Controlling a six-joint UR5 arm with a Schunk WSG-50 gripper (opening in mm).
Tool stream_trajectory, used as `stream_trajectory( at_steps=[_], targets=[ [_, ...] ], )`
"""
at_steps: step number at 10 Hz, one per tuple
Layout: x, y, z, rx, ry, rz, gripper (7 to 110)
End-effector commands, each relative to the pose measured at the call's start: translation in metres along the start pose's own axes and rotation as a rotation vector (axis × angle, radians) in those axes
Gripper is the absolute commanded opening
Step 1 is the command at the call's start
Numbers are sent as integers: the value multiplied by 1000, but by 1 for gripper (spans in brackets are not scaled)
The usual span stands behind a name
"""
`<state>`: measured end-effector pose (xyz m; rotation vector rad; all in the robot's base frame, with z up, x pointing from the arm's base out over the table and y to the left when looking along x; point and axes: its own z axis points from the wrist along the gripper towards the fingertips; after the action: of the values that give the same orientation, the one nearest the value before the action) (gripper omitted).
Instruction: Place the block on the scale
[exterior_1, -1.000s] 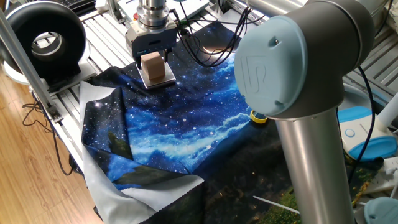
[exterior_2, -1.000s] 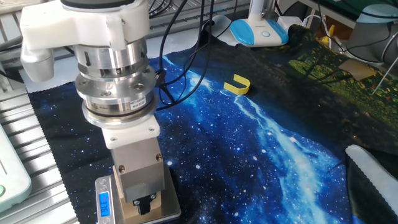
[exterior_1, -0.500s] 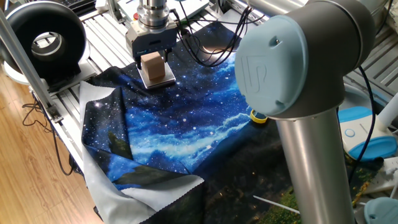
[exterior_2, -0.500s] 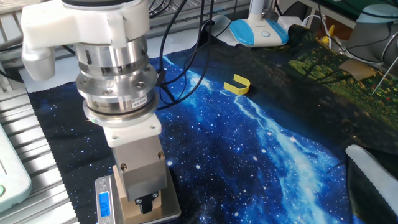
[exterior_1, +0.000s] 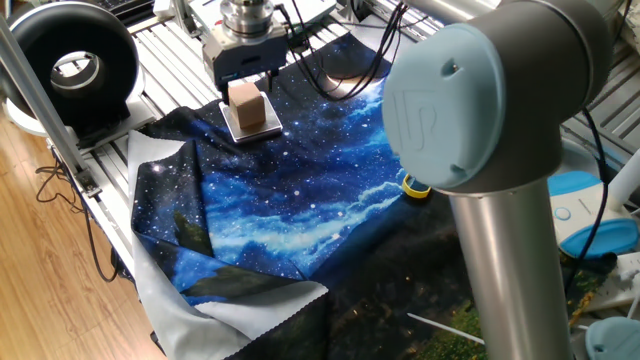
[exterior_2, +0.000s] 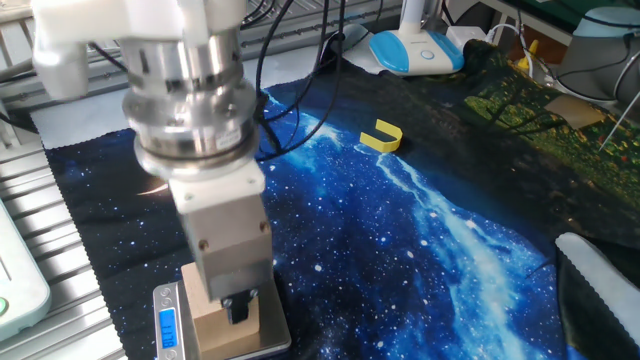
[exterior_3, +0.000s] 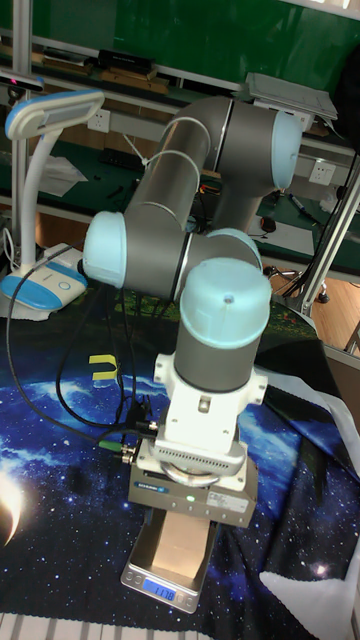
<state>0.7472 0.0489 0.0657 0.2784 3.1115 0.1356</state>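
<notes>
The block (exterior_1: 247, 103) rests on the scale (exterior_1: 251, 127), roughly centred on the platform; in the other fixed view the scale (exterior_2: 171, 322) shows its blue strip at the near-left edge, with the block (exterior_2: 222, 318) on the platform beside it; in the tall fixed view the scale (exterior_3: 160, 583) shows a lit blue display facing the camera, and the block (exterior_3: 180, 548) is a tan shape partly hidden under the wrist.

The gripper (exterior_1: 246, 82) hangs directly above the block; its fingers stand clear of the block's top in one fixed view, set at a moderate gap and holding nothing; in the other fixed view one dark finger (exterior_2: 238, 307) shows just over the block; whether it touches cannot be told there.

The scale sits on a star-print cloth (exterior_1: 300, 200) that covers the surface; a yellow clip (exterior_2: 381, 136) lies on the cloth, well apart from the scale; a white-and-blue device (exterior_2: 415, 50) stands farther back at the cloth's edge; the arm (exterior_3: 200, 240) bends over the scale from behind.
</notes>
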Motion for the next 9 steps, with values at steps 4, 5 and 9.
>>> stream_trajectory(
  at_steps=[4,5,9],
  targets=[
    [16,7,-50,8,-96,26,88],
    [13,-5,-51,59,-107,79,22],
    [-6,-37,-45,159,-136,17,22]
  ],
)
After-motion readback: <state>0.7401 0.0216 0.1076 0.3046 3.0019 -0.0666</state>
